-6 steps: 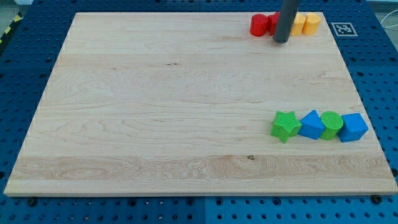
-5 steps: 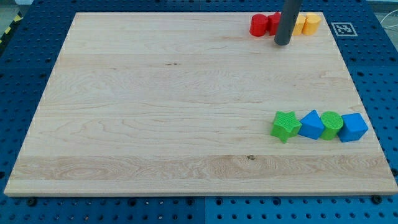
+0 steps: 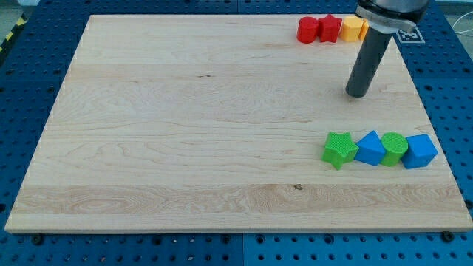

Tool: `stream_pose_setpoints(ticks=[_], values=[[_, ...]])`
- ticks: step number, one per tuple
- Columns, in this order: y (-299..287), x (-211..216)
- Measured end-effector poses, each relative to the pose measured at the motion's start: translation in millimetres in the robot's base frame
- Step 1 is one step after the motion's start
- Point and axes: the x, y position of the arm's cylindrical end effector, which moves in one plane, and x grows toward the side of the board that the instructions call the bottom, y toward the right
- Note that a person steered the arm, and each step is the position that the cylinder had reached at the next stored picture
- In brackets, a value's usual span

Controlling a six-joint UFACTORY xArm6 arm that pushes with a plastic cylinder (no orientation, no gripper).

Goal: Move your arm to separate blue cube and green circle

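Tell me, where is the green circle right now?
The green circle sits near the view's lower right, between two blue blocks, touching the blue cube on its right.

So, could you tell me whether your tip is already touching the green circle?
No, my tip stands on bare board toward the view's top from the green circle, with a clear gap between them.

My arm shows only as a straight, round rod of dark grey, smooth and matt, with a faint lighter sheen running down its left side. It widens at the view's top into a broader dark collar with a rounded lower edge, cut off by the frame. The rod ends in my tip (image 3: 357, 94), a flat, blunt, circular end, darker than the shaft. No cables, screws or markings can be made out.
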Motion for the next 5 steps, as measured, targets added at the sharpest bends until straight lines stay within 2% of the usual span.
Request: stream_pose_setpoints(ticks=[1, 2, 5], values=[[4, 24], [36, 45], [45, 102]])
